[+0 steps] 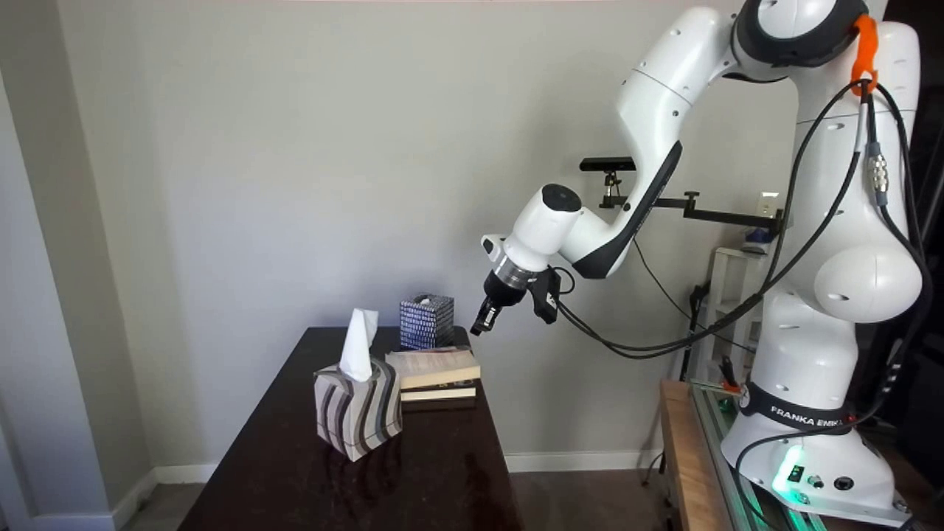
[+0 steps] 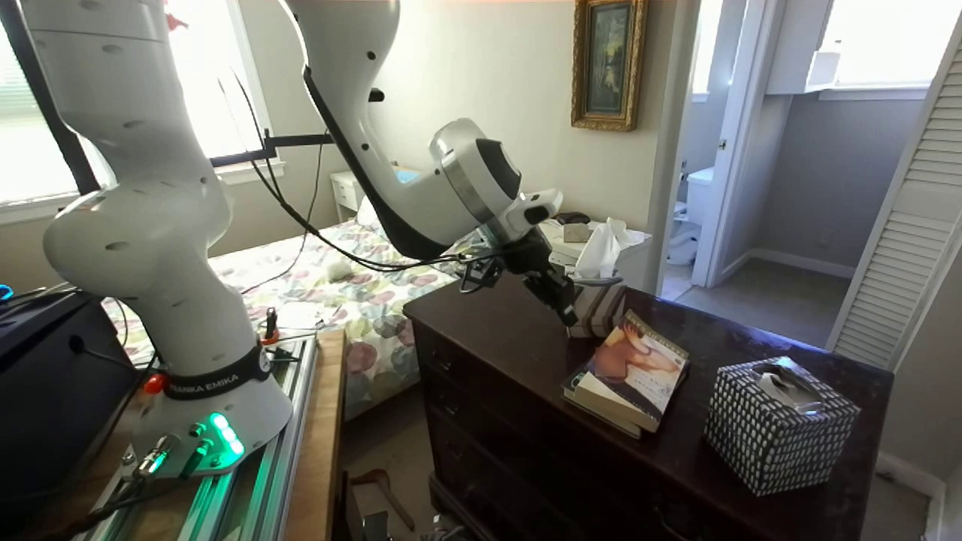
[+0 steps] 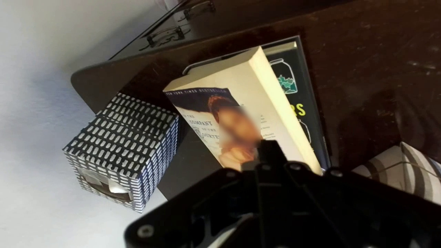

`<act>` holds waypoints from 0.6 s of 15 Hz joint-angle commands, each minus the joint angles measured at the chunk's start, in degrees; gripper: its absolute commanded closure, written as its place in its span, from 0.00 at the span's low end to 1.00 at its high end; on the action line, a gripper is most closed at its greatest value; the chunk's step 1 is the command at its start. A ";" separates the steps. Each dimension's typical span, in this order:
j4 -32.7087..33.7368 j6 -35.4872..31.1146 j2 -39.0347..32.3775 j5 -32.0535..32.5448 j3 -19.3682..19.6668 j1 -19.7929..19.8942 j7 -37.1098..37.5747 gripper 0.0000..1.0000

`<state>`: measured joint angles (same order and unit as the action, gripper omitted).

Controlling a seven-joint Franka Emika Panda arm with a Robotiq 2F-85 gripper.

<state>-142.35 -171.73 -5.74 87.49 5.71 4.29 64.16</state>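
Black gripper (image 3: 271, 151), jaws tight together, hangs apart from the patterned box (image 3: 124, 146), whose slot holds white tissue (image 3: 118, 187). Stacked books (image 3: 249, 101) lie beside that box, a striped box (image 1: 358, 413) farther from it. Exterior views alone show the striped box's upright tissue (image 1: 359, 345); the wrist view alone, the books' word "COMPANY".

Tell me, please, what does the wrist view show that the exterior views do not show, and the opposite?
Only the wrist view: the jar drawing on the dark cover of the lower book, and readable title words on the upper book.

Only the exterior views: in both, the white arm and the tissue standing up from the striped box; in an exterior view, the bed and the framed picture.

Shared: the gripper, shut; the dark dresser; both books; the patterned box; and the striped box, cut off in the wrist view.
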 commanded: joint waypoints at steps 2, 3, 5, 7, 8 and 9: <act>1.40 -5.19 -2.11 3.27 2.68 2.71 -2.80 1.00; 1.63 -5.47 -2.75 3.07 3.07 3.07 -3.56 1.00; 2.46 -5.94 -4.46 2.66 3.60 3.55 -4.79 1.00; 3.88 -4.83 -6.79 2.45 3.44 3.22 -6.19 1.00; 4.39 -4.89 -7.69 2.00 3.32 3.15 -6.74 1.00; 5.04 -4.76 -8.59 1.37 3.10 2.97 -7.39 1.00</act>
<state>-140.37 -175.77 -10.49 88.84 9.12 7.35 58.37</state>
